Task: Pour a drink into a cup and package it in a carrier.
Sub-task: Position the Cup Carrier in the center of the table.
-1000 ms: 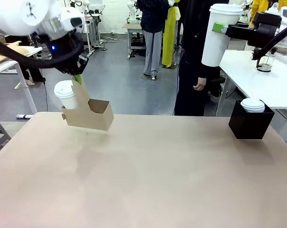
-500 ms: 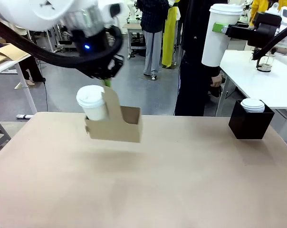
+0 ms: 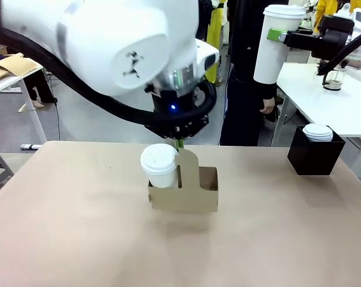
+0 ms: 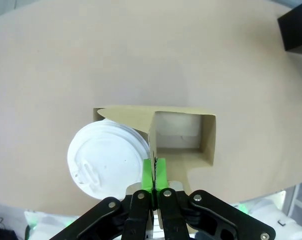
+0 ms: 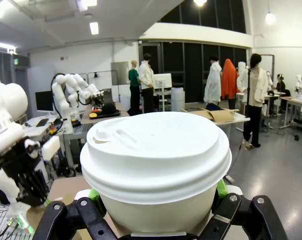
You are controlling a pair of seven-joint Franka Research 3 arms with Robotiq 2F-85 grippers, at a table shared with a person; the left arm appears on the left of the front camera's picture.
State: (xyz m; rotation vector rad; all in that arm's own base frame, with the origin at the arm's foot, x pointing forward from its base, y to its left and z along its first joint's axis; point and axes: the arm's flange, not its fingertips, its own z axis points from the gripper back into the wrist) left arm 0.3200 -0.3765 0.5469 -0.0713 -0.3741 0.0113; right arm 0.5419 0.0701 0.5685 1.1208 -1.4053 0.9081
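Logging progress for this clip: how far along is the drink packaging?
Done: one lidded cup sits in the carrier. In hand: left gripper pinches the carrier's handle panel; right gripper holds a second lidded cup. Left, likely: seat that cup in the empty slot.

My right gripper (image 5: pixel 157 197) clamps a tall white paper cup (image 5: pixel 156 215) under its white plastic lid (image 5: pixel 156 150), green pads (image 5: pixel 94 194) at four and eight o'clock. Brown cardboard (image 5: pixel 217 114) lies on a far table (image 5: pixel 241 120) at two o'clock.

Left arm (image 3: pixel 109 54) centred, left fingers (image 4: pixel 147 172) pinched together — right fingers (image 3: pixel 276 34) clamped, high.
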